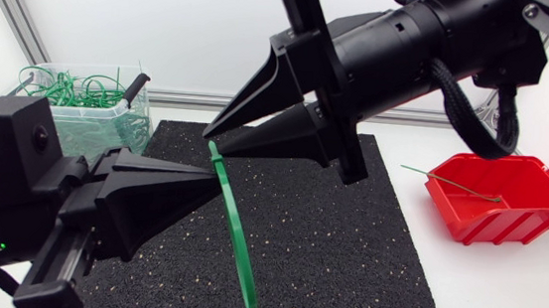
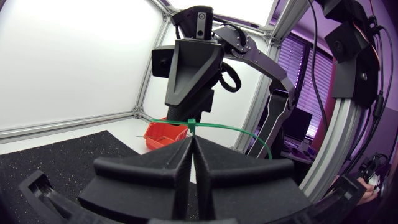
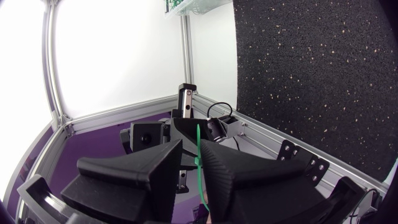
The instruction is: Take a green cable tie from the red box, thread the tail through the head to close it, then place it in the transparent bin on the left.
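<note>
A green cable tie (image 1: pixel 236 232) hangs over the black mat, its long tail slanting down toward the front. My left gripper (image 1: pixel 211 173) comes in from the lower left and is shut on the tie just below its upper end (image 2: pixel 191 126). My right gripper (image 1: pixel 214 142) reaches in from the upper right, with its two fingertips on either side of the tie's upper end. In the right wrist view the tie (image 3: pixel 199 144) stands in the gap of the right gripper (image 3: pixel 188 157), whose fingers are slightly apart. The red box (image 1: pixel 509 209) sits at the right, and the transparent bin (image 1: pixel 97 131) at the back left.
The black speckled mat (image 1: pixel 345 260) covers the middle of the table. One more green tie (image 1: pixel 451 182) lies across the red box's rim. The bin holds several looped green ties (image 1: pixel 71 88). A metal frame rail (image 1: pixel 190 97) runs along the table's back edge.
</note>
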`<state>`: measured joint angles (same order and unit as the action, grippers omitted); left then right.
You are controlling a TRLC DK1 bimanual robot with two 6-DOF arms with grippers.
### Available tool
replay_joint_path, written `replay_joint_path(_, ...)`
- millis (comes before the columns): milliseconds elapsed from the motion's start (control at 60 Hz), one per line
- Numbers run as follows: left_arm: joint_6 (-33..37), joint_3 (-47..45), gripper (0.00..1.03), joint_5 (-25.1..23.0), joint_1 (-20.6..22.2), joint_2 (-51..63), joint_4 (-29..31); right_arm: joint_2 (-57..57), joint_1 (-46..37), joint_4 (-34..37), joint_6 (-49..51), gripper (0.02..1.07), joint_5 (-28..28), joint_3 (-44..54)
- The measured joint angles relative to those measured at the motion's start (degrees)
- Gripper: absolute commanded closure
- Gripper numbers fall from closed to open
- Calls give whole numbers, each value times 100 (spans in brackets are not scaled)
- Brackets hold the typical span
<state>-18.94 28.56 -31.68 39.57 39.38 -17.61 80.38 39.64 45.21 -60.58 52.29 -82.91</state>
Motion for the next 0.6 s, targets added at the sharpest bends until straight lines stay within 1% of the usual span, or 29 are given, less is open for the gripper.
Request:
replay_joint_path(317,168,44,100,-400,-210,17,111,44,0,-42,63,80,2,17)
replay_joint_path(367,223,44,100,-417,-232,15,138,55,2,-46,68,88,2,28)
replay_joint_path(450,273,44,100,-435,-234,15,184,66,2,-63,90,97,2,90)
replay_joint_path(533,321,44,100,-452,-260,15,243,66,2,-90,149,100,2,166)
replay_joint_path(550,343,44,100,-457,-273,15,256,66,4,-92,151,101,0,177)
replay_joint_path(600,374,44,100,-529,-323,15,275,66,7,-125,197,101,0,221)
